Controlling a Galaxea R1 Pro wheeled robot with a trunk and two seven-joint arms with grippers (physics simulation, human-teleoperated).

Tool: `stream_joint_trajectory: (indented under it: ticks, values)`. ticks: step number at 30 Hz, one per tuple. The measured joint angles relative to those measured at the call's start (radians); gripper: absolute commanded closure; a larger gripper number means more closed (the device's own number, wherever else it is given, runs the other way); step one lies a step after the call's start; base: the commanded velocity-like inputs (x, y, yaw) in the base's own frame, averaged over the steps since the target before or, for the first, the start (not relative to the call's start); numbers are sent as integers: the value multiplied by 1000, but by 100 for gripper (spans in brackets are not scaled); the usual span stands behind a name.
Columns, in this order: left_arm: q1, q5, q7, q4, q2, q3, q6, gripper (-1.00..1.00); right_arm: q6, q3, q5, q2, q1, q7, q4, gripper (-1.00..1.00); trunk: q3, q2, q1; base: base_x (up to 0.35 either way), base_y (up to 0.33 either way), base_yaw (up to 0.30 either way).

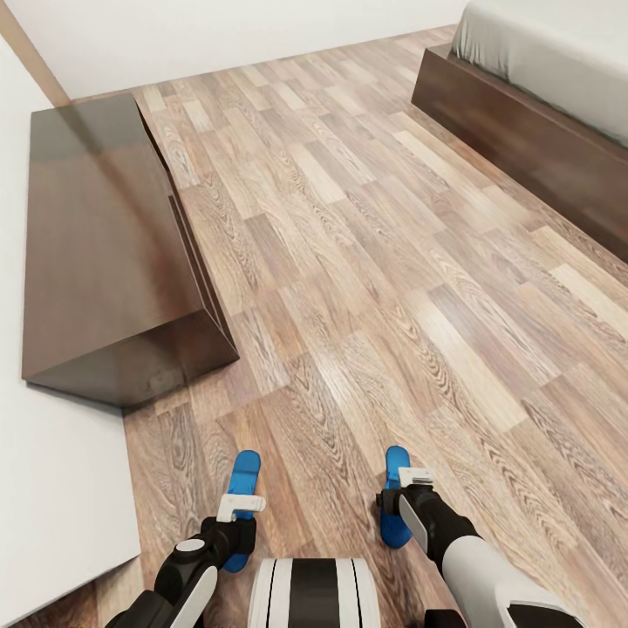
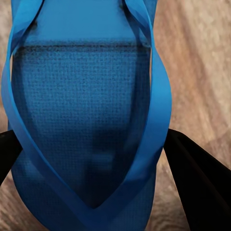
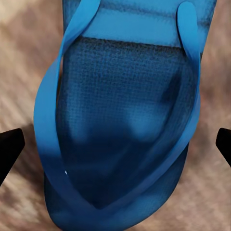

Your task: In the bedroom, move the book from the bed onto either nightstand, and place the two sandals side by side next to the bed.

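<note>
Low in the head view: left gripper (image 1: 242,504) clamped on one blue sandal (image 1: 242,488), black fingers (image 2: 202,178) flanking its sole. Right gripper (image 1: 415,478) open around the other sandal (image 1: 397,462), not touching it, both over the plank floor (image 1: 366,288). Farther off: long dark bench cabinet (image 1: 105,253) left, bed (image 1: 541,105) upper right, well apart.

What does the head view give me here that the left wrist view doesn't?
Head view alone: the bed, the long dark bench cabinet, the right sandal at the right gripper, and the gap between both sandals. Left wrist view alone: the strap and textured footbed up close. Both: the left sandal over the wood floor.
</note>
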Motion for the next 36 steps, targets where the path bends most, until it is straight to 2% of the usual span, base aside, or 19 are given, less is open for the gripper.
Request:
stream_joint_trajectory:
  ticks: [6,12,28,29,36]
  values:
    - [0,-1,0,0,0,0,-2,100,0,0,0,0,-1,0,0,-100,0,0,0,0,0,0]
    - [0,0,1,0,0,0,-3,100,0,0,0,0,-6,0,0,-100,-23,-1,3,0,0,0]
    - [0,0,0,0,0,0,-3,100,0,0,0,0,-10,0,0,-100,-23,-1,3,0,0,0]
    - [0,0,0,0,0,0,-3,100,0,0,0,0,-10,0,0,100,-23,-1,3,0,0,0]
    - [0,1,0,1,0,0,-3,100,1,0,4,0,-11,0,0,100,-23,-1,3,0,0,0]
